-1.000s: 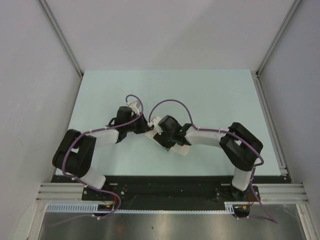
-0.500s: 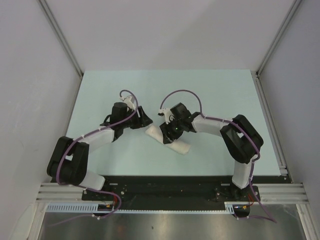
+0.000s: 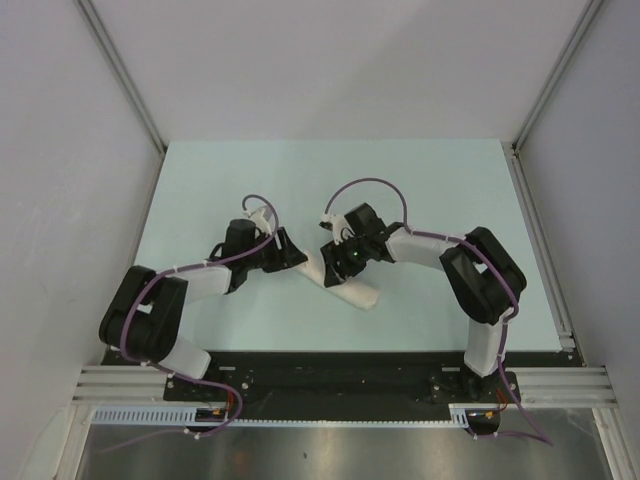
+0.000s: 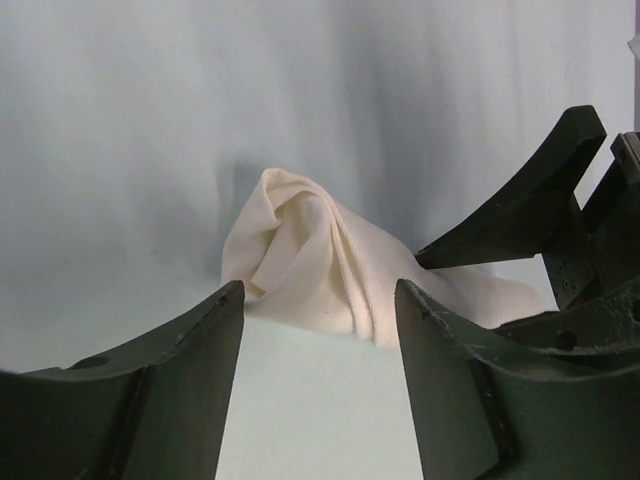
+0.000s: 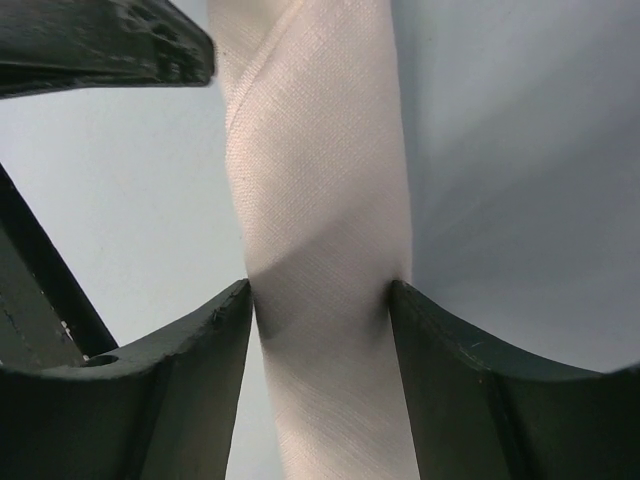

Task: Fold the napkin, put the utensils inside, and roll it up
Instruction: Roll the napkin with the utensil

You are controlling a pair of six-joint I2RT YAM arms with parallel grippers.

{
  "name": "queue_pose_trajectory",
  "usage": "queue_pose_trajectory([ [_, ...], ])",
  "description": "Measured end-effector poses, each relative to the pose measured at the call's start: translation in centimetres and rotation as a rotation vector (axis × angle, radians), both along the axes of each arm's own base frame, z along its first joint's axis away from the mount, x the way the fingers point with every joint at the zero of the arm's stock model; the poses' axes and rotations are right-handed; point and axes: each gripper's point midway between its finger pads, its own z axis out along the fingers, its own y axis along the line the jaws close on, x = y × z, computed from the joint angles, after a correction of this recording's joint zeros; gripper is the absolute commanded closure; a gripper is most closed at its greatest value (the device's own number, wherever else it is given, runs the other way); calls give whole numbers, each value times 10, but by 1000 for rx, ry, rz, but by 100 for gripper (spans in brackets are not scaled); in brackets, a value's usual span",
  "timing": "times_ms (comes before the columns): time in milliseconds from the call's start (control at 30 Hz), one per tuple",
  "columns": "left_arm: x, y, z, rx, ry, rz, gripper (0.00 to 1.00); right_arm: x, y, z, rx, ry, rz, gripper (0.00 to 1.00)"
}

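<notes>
The cream-white napkin point(image 3: 357, 293) lies rolled into a slanted tube on the pale table. In the right wrist view the napkin point(image 5: 320, 150) runs between my right gripper's point(image 5: 320, 292) jaws, which touch both of its sides. My right gripper point(image 3: 335, 263) sits over the roll's upper left half. My left gripper point(image 3: 299, 255) is open and empty just left of the roll's end. In the left wrist view my left gripper point(image 4: 320, 300) has the napkin's crumpled end point(image 4: 310, 260) just beyond its fingertips.
The pale green table point(image 3: 430, 190) is walled by grey panels at the left, right and back. A metal rail point(image 3: 540, 240) runs along its right edge. The arm bases stand at the near edge.
The two grippers, close together over the roll a second ago, have barely moved. The left gripper stayed about where it was. The right gripper stayed over the same part of the roll.
</notes>
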Motion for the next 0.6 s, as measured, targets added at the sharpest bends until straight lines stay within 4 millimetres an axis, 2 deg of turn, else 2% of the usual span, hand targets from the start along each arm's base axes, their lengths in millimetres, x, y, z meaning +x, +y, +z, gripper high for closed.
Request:
queue_pose_trajectory([
  [167, -1, -7, -9, -46, 26, -10, 53, -2, 3, 2, -12, -12, -7, 27],
  [233, -1, -8, -11, -52, 31, -7, 56, -3, 3, 3, -17, -17, -11, 25],
  [267, 0, -8, -11, -53, 29, -7, 58, -3, 3, 3, -20, -22, -13, 19],
  [300, 0, -8, -11, -54, 27, -7, 58, -2, 3, 4, -25, -29, -16, 17],
  [333, 1, -8, -10, -55, 22, -7, 58, -2, 3, 5, -31, -36, -19, 10],
  [600, 0, -10, -11, -62, 27, -18, 59, 5, -5, 17, -124, -175, -70, 8],
])
